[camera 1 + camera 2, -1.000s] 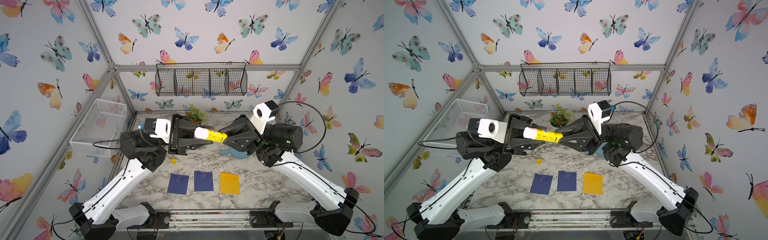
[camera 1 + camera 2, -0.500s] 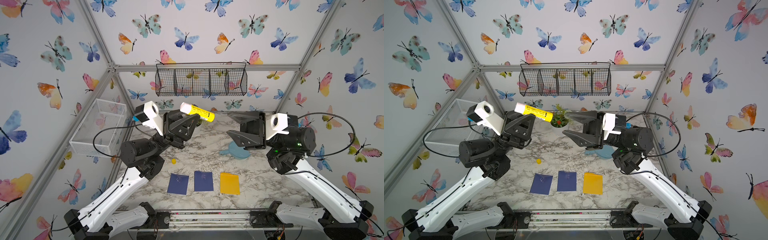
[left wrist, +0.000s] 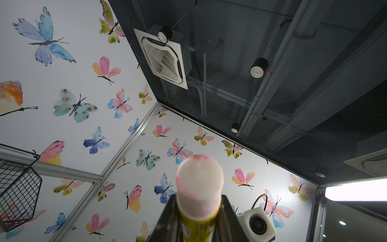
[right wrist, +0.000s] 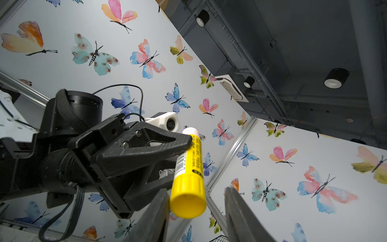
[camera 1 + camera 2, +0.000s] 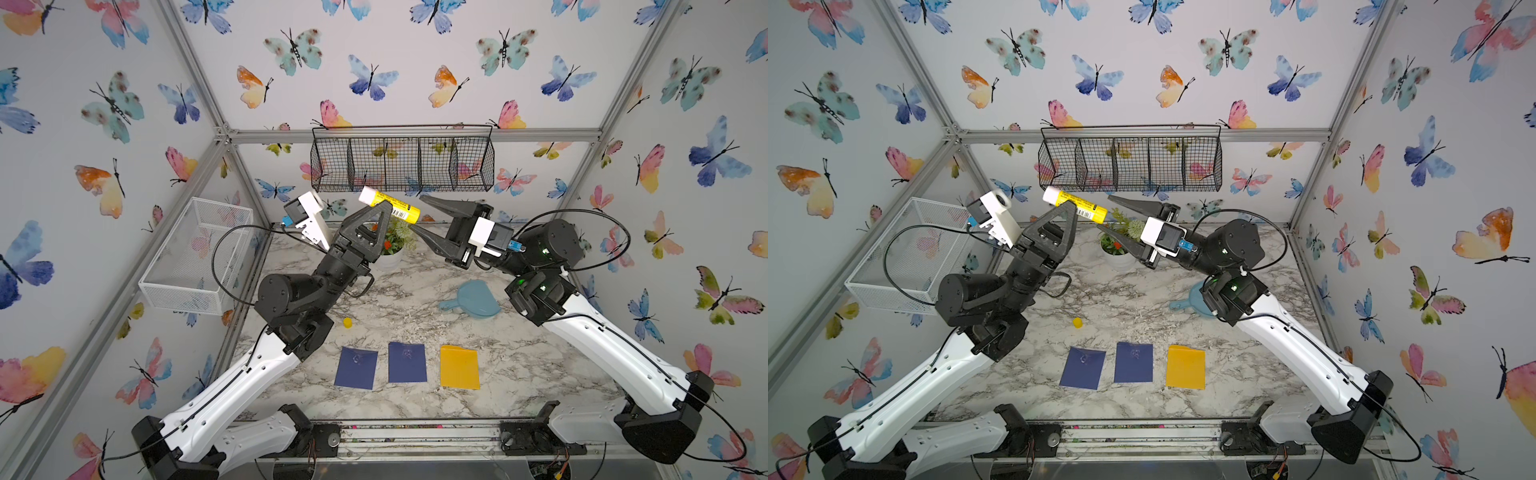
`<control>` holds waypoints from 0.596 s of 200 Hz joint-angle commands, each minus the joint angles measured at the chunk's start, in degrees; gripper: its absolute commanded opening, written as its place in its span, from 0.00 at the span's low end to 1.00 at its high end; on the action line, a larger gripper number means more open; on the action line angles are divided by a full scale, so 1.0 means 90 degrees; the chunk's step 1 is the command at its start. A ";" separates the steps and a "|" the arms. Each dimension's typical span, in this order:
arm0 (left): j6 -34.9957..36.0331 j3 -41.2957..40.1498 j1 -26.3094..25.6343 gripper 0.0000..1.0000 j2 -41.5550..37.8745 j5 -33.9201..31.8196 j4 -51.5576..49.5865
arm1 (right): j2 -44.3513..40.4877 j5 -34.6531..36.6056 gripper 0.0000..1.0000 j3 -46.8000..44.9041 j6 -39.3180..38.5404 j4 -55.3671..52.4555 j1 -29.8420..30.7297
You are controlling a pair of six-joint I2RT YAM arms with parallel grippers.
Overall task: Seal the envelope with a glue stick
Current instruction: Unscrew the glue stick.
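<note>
Three envelopes are laid, edges apart, near the front of the table [image 5: 519,365]: left navy envelope [image 5: 356,368], middle navy envelope [image 5: 407,362], yellow envelope [image 5: 459,367]. Bare marble is left behind them, save a small yellow cap [image 5: 347,322], a light blue dustpan and a potted plant. Higher and farther back, the glue stick [image 5: 401,210] is pinched by the left gripper [image 5: 384,206]; its yellow end is flanked by the right gripper [image 5: 415,212], jaws spread.
</note>
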 commanded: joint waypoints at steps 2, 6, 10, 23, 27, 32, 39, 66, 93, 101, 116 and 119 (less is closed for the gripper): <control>-0.0174 0.0180 -0.0020 0.00 -0.0050 -0.0111 -0.0030 | 0.0053 0.0200 0.42 0.0203 -0.0340 -0.0116 -0.0013; -0.0179 0.0184 -0.0020 0.00 -0.0051 -0.0118 -0.0035 | 0.0065 0.0182 0.41 0.0217 -0.0315 -0.0125 -0.0019; -0.0180 0.0181 -0.0020 0.00 -0.0051 -0.0127 -0.0040 | 0.0075 0.0168 0.40 0.0235 -0.0290 -0.0125 -0.0015; -0.0195 0.0179 -0.0020 0.00 -0.0046 -0.0148 -0.0066 | 0.0078 0.0117 0.37 0.0239 -0.0221 -0.0116 -0.0020; -0.0198 0.0181 -0.0020 0.00 -0.0051 -0.0150 -0.0080 | 0.0078 0.0108 0.37 0.0248 -0.0205 -0.0107 -0.0019; -0.0200 0.0182 -0.0020 0.00 -0.0046 -0.0146 -0.0093 | 0.0078 0.0106 0.37 0.0248 -0.0167 -0.0092 -0.0020; -0.0201 0.0182 -0.0020 0.00 -0.0041 -0.0141 -0.0096 | 0.0078 0.0098 0.37 0.0247 -0.0126 -0.0086 -0.0020; -0.0205 0.0188 -0.0020 0.00 -0.0031 -0.0140 -0.0161 | 0.0078 0.0145 0.32 0.0234 0.0084 -0.0094 -0.0020; -0.0214 0.0169 -0.0020 0.00 -0.0022 -0.0120 -0.0192 | 0.0083 0.0155 0.33 0.0266 0.0359 -0.0113 -0.0015; -0.0209 0.0174 -0.0020 0.00 -0.0012 -0.0112 -0.0192 | 0.0078 0.0139 0.33 0.0268 0.0449 -0.0125 -0.0020; -0.0212 0.0160 -0.0020 0.00 -0.0004 -0.0111 -0.0193 | 0.0088 0.0080 0.32 0.0277 0.0608 -0.0133 -0.0020; -0.0210 0.0159 -0.0020 0.00 -0.0002 -0.0111 -0.0191 | 0.0088 0.0077 0.31 0.0277 0.0637 -0.0135 -0.0020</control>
